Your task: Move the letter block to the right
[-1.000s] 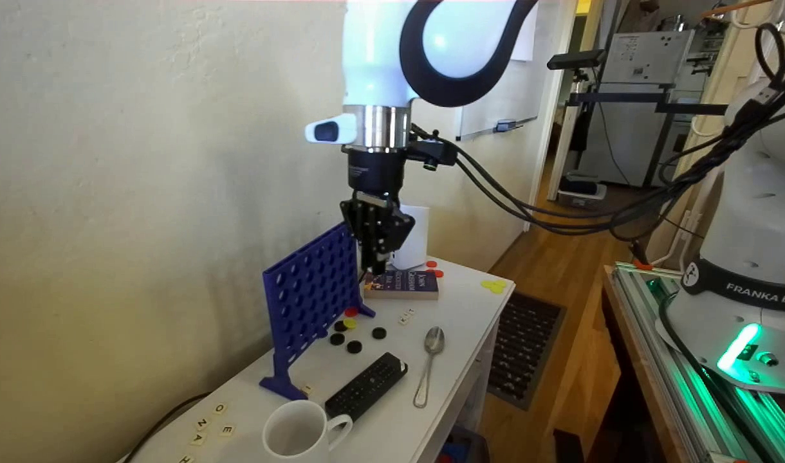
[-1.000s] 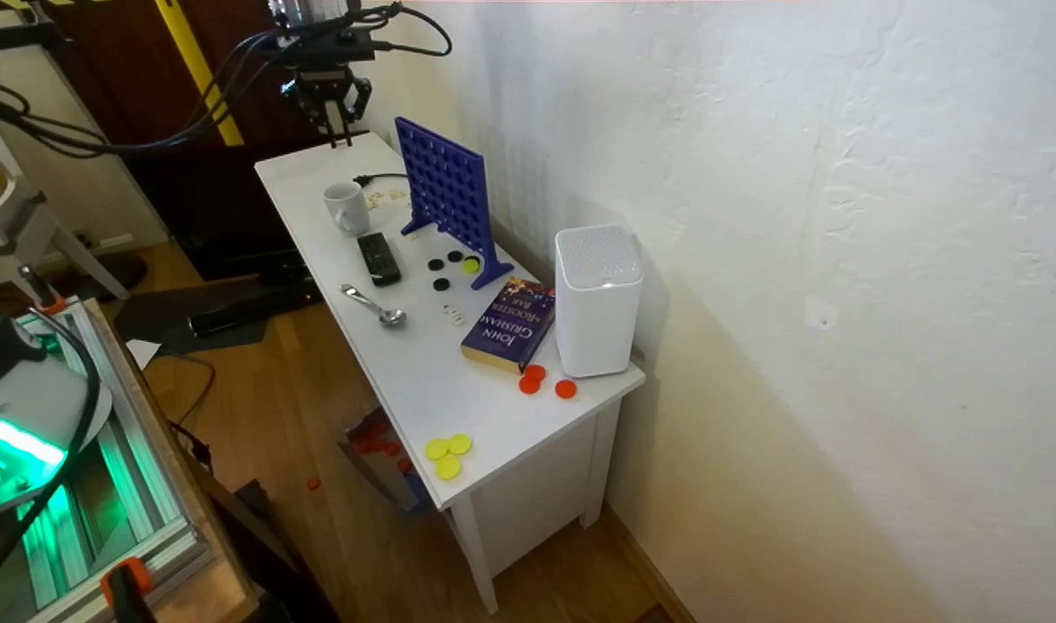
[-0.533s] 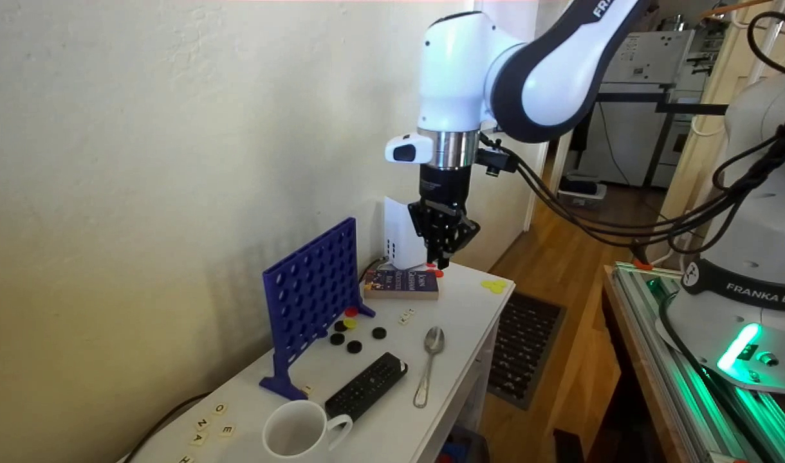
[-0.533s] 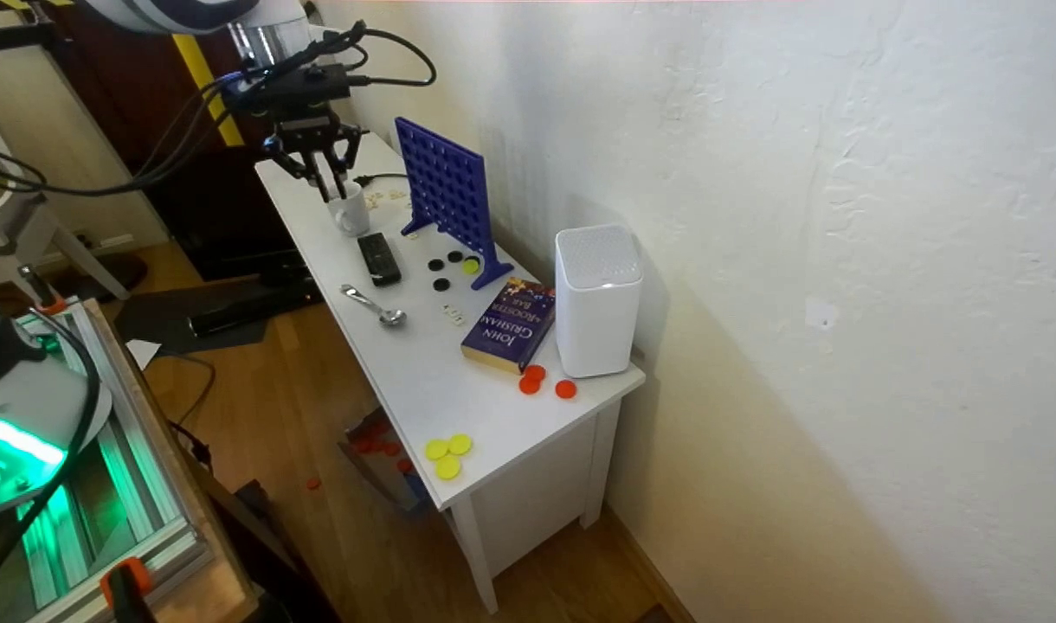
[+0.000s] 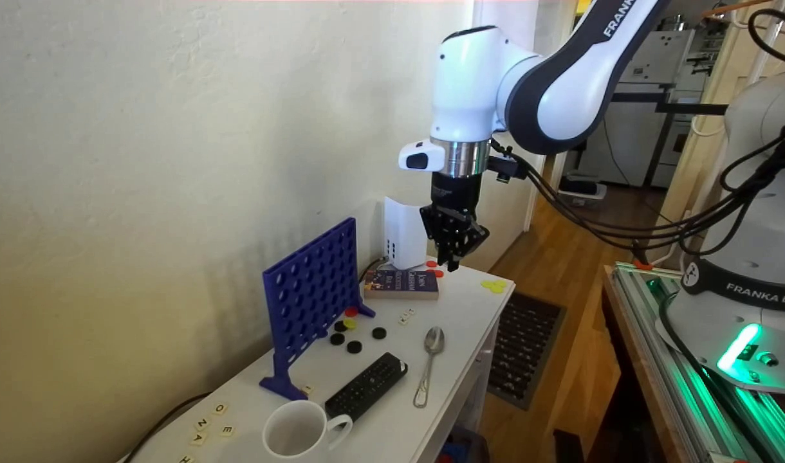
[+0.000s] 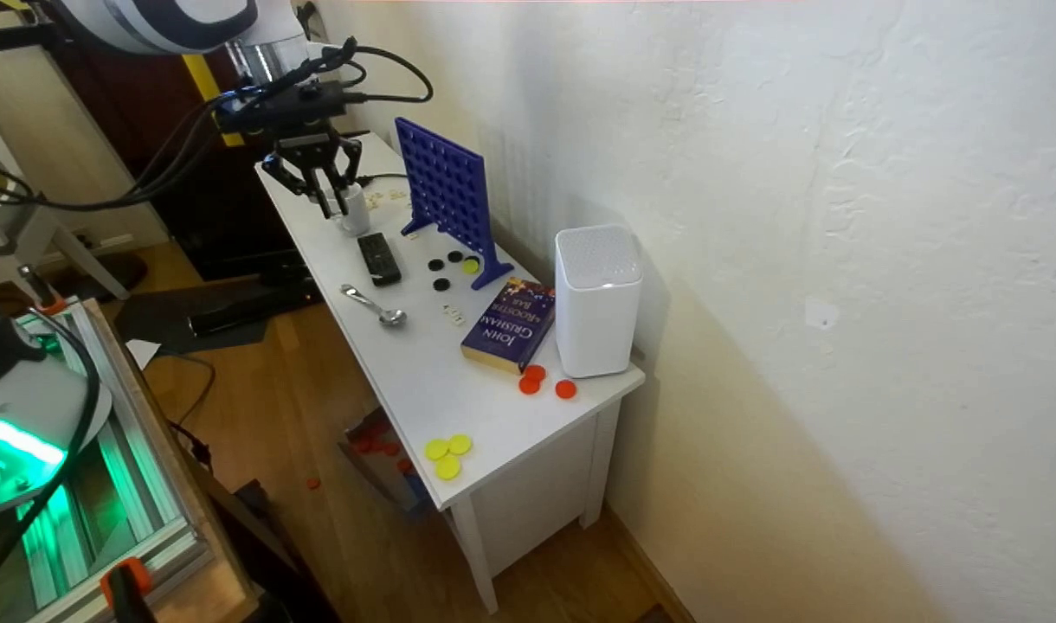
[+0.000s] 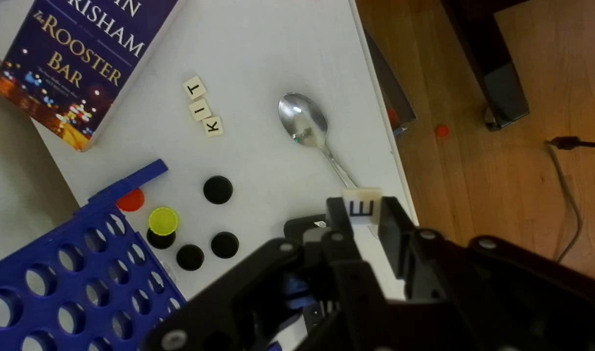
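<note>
My gripper (image 7: 361, 210) is shut on a cream letter block (image 7: 362, 206) marked E, pinched between the two fingertips in the wrist view. Below it lies the white table, with the spoon handle passing behind the block. In both exterior views the gripper (image 5: 453, 263) hangs in the air above the tabletop; the held block is too small to make out there. Three more letter tiles (image 7: 200, 109), reading K, I, T, lie on the table between the book and the spoon. Several loose tiles (image 5: 227, 430) sit near the mug.
A blue upright game grid (image 5: 312, 308) stands by the wall with black discs (image 7: 218, 189) near it. Also on the table are a spoon (image 5: 434, 344), a remote (image 5: 367, 386), a white mug (image 5: 296, 429), a book (image 6: 511, 324), a white box (image 6: 599, 303) and yellow discs (image 6: 447, 467).
The arm has swung away from the wall-side grid toward the robot's base, most of it in the first half second. The gripper stays shut; the things on the table have not moved.
</note>
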